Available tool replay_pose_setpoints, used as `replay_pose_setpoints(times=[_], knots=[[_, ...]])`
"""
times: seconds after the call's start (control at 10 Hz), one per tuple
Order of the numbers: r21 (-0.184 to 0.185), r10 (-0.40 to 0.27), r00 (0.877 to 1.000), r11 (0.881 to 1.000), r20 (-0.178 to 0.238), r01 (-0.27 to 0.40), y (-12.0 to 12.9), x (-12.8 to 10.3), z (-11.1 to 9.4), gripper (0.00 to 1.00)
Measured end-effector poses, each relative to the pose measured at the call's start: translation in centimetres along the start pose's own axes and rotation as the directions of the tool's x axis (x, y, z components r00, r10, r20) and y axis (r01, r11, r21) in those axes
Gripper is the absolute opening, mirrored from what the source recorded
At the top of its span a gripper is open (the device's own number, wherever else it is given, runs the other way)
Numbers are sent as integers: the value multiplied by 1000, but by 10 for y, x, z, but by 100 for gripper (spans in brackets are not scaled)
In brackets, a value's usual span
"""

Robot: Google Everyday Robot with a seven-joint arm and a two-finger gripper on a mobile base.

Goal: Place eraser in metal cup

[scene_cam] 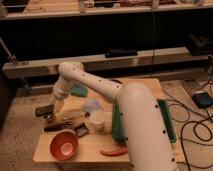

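Observation:
My gripper [49, 111] hangs from the white arm at the table's left edge. It is shut on the eraser [43, 110], a small black oblong block that sticks out to its left. The metal cup [50, 119], small and dark, stands right below the gripper and the eraser, and they hide part of it. The eraser is just above the cup's rim and is not inside it.
An orange bowl [65, 145] stands at the front left. A white cup [96, 120], a bluish translucent cup [91, 105] and a teal block [79, 91] stand to the right of the gripper. A long black-handled tool [57, 127] lies by the bowl. There is also a green tray [167, 122] and a red pepper [114, 151].

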Motion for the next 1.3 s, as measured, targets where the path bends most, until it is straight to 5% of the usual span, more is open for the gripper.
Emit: replay_pose_setpoints(times=[0.4, 0.8, 1.3], knots=[[2, 1, 1000, 1000, -7, -1, -6, -2, 4, 3], [2, 2, 1000, 1000, -13, -2, -8, -2, 7, 36], [-8, 0, 1000, 1000, -19, -1, -10, -2, 10, 38]])
